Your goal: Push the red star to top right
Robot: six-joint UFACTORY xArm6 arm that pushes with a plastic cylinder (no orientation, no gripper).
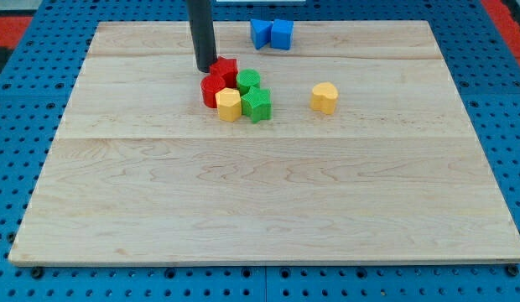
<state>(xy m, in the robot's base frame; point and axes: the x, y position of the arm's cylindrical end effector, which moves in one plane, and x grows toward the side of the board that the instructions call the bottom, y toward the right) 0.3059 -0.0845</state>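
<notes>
My tip [205,69] rests on the wooden surface [268,193], touching the upper-left side of the red star [225,70]. No jaws are fitted; the rod grasps nothing. The red star lies left of centre near the view's top, in a cluster with a red cylinder [211,91], two green blocks [248,81] [257,104] and a yellow block [229,106]. Another yellow block [325,97] sits apart on the right. Two blue blocks [272,33] touch at the top edge.

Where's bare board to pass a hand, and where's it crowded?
Free: everything below the cluster to the view's bottom edge, and the view's left side. Crowded: my tip touching the red star, packed with red cylinder, green blocks, yellow block. Blue blocks sit top.
</notes>
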